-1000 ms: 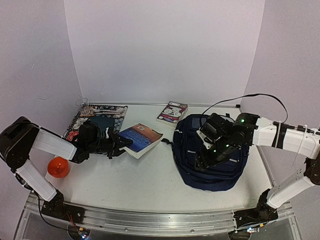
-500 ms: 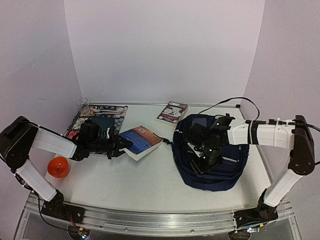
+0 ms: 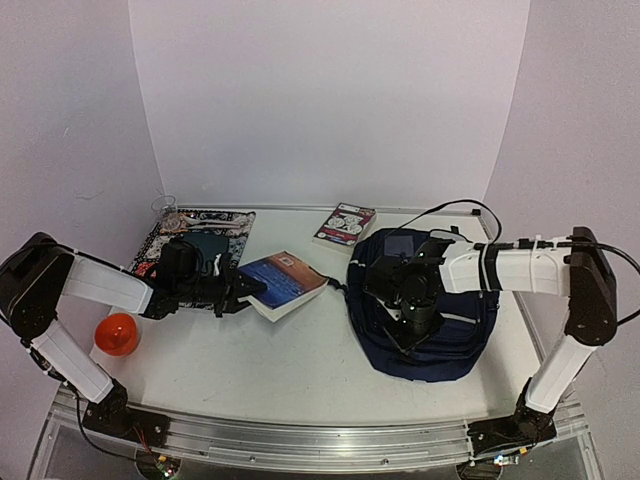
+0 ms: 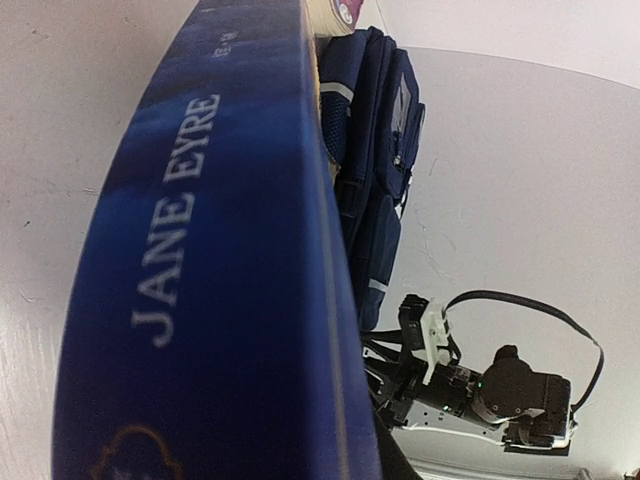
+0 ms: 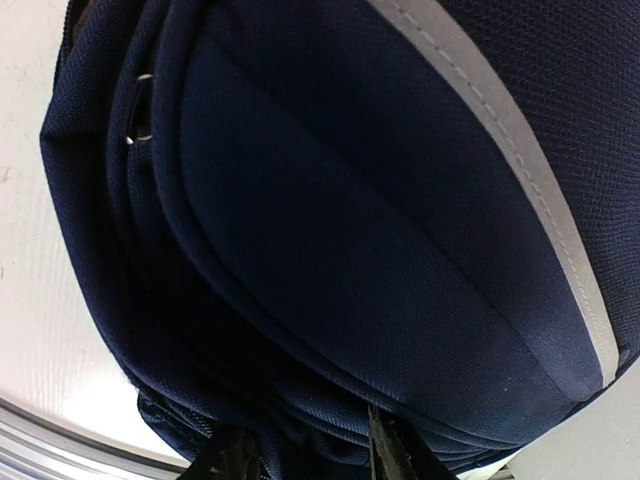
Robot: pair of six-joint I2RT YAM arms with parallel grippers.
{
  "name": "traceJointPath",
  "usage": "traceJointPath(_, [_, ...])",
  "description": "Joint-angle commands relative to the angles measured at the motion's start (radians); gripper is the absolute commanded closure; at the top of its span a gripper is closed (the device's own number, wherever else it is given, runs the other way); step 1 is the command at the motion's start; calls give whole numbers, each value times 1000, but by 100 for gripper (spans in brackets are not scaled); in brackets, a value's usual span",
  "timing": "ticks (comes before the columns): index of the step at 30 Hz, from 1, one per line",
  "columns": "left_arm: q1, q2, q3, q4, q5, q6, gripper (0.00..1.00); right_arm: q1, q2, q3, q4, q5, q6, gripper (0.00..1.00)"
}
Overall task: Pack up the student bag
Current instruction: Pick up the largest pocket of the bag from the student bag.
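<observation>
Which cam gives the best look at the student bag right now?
Top external: the student bag shows in full outline, with only the right arm over its middle. Left wrist catches it side-on beyond the blue book, part hidden. Right wrist is too close: just navy fabric and a grey stripe.

Navy student bag (image 3: 440, 345), front up (rt).

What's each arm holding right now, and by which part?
The left gripper holds the blue book by its left corner, near the spine. The right gripper presses into the student bag; whether it has pinched fabric cannot be told.
</observation>
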Motion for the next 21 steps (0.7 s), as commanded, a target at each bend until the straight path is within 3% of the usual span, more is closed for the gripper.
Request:
traceJointPath(1, [6, -93, 95, 187, 69, 50, 100, 17, 6, 23, -86, 4, -44, 58])
traceJointPath(9, [6, -106, 90, 184, 76, 53, 100, 40, 83, 1, -80, -2, -60, 54])
traceJointPath(11, [6, -112, 91, 181, 71, 54, 100, 41, 97, -5, -74, 23, -55, 60])
traceJointPath(15, [5, -121, 93, 179, 73, 53, 100, 41, 80, 28, -74, 26, -41, 90])
traceJointPath(17, [5, -132, 93, 176, 78, 57, 100, 40, 43, 76, -77, 4, -39, 99])
traceJointPath(21, [10, -157, 94, 162, 100, 73, 100, 41, -3, 248, -160, 14, -21, 100])
